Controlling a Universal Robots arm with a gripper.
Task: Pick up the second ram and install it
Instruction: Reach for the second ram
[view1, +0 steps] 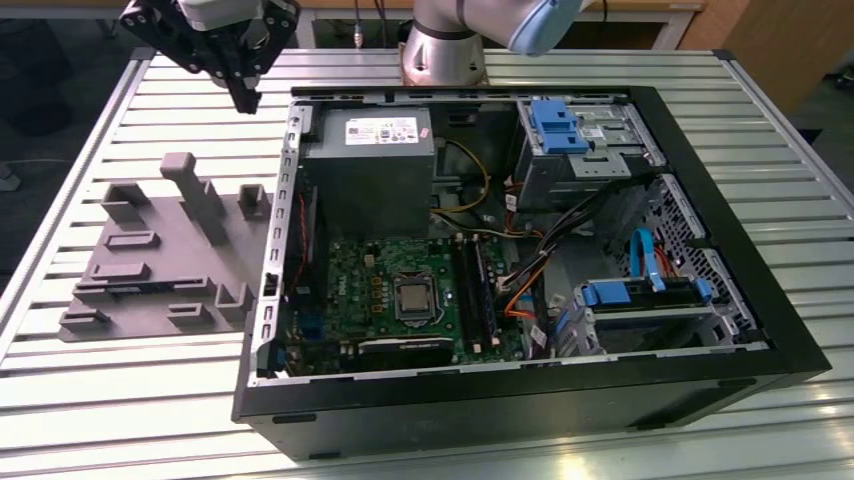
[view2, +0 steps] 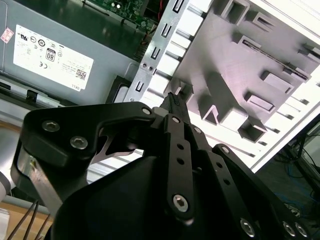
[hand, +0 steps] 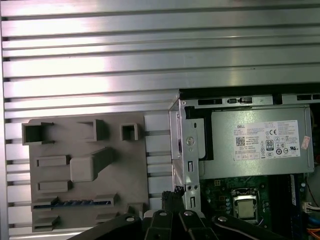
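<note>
the gripper (view1: 247, 98) hangs high, pointing down beside the case (view1: 534, 400) corner, fingers pressed together and empty; the ram (hand: 72, 202) lies in the tray (hand: 125, 165).

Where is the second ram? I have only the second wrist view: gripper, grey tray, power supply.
Observer: In the first wrist view the second ram sits in a slot of the grey tray.
Operator: And the gripper?
Observer: In the exterior view the gripper hangs above the table beside the computer case's corner, off the tray's end away from the ram.
Operator: Memory sockets?
Observer: In the exterior view the black memory sockets run beside the processor socket on the motherboard.
</note>
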